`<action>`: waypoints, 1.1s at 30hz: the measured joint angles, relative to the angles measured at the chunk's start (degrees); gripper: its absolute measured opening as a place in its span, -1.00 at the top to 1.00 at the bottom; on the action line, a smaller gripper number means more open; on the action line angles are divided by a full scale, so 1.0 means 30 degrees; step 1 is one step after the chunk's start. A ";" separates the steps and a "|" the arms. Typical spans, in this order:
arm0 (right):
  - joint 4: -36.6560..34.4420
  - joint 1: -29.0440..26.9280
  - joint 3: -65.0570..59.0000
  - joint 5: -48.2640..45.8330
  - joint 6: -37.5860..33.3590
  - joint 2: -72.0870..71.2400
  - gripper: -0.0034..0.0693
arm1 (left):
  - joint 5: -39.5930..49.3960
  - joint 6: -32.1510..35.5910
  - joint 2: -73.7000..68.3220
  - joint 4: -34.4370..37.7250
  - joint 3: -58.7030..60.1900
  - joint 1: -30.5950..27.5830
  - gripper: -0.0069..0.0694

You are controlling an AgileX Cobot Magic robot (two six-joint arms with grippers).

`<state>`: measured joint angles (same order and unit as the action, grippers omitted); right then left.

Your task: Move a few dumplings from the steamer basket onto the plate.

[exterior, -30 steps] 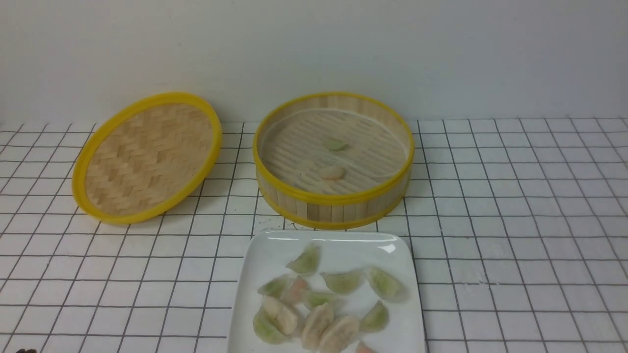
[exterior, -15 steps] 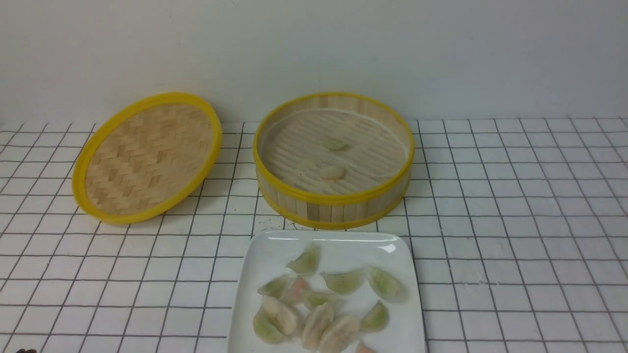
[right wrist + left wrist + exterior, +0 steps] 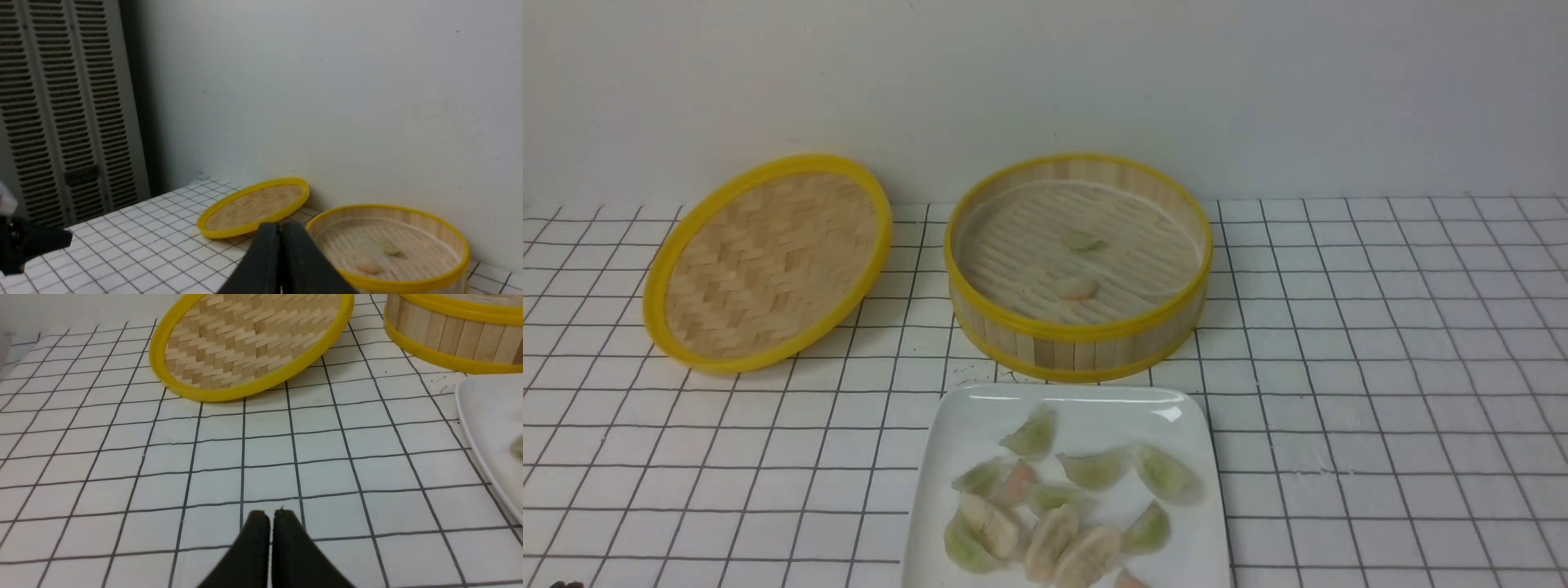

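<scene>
Lying crosswise in steamer basket — two dumplings.

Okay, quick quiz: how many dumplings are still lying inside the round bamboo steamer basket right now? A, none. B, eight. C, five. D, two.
D: on the slatted floor of the round bamboo steamer basket with yellow rim bands lie just a pale green dumpling and a pinkish-orange dumpling; the rest sit on the glossy white rounded-square plate.

We lose the plate at six o'clock, frame edge cutting its near side and nearest dumplings. Neither gripper's fingertips show in the front view.
</scene>
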<state>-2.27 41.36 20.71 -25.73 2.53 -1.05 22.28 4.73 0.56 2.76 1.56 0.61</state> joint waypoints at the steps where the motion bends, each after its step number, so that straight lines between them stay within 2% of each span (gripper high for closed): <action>1: 0.0001 0.0000 -0.0099 0.0044 -0.0038 0.0000 0.94 | 0.0000 0.0000 0.0000 0.0000 0.0000 0.0000 0.83; 4: 0.0253 -0.0521 -0.1218 0.0197 -0.0078 0.0000 0.94 | 0.0000 0.0000 0.0000 0.0000 0.0000 0.0000 0.83; 6: 0.0351 -0.2305 -0.2124 0.0219 -0.0078 0.0000 0.94 | 0.0000 0.0000 0.0000 0.0000 0.0000 0.0000 0.83; 7: 0.0392 -0.4021 -0.2755 0.0241 -0.0078 0.0000 0.94 | 0.0000 0.0000 0.0000 0.0000 0.0000 0.0000 0.83; 8: 0.0392 -0.4021 -0.2865 0.0241 -0.0078 0.0000 0.94 | 0.0000 0.0000 0.0000 0.0000 0.0000 0.0000 0.83; 10: 0.0408 -0.7370 -0.4357 0.0241 -0.0078 0.0000 0.94 | 0.0000 0.0000 0.0000 0.0000 0.0000 0.0000 0.83; 11: 0.0430 -0.7878 -0.4476 0.0241 -0.0078 0.0000 0.94 | 0.0000 0.0000 0.0000 0.0000 0.0000 0.0000 0.83; 13: 0.0468 -1.0510 -0.5945 0.0241 -0.0078 0.0000 0.94 | 0.0000 0.0000 0.0000 0.0000 0.0000 0.0000 0.83; 16: 0.0465 -1.2498 -0.7161 0.0256 -0.0078 0.0036 0.94 | 0.0000 0.0000 0.0000 0.0000 0.0000 0.0000 0.83; 20: 0.0465 -1.3641 -0.7247 0.0891 -0.0078 0.0036 0.94 | 0.0018 0.0000 0.0000 0.0000 0.0000 0.0000 0.83; 33: 0.0465 -1.3794 -0.7269 0.0995 -0.0078 0.0036 0.94 | 0.0018 0.0000 0.0000 0.0000 0.0000 0.0000 0.83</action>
<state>-0.88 -0.02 -1.10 -22.74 2.29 -0.95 22.33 4.73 0.56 2.76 1.56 0.61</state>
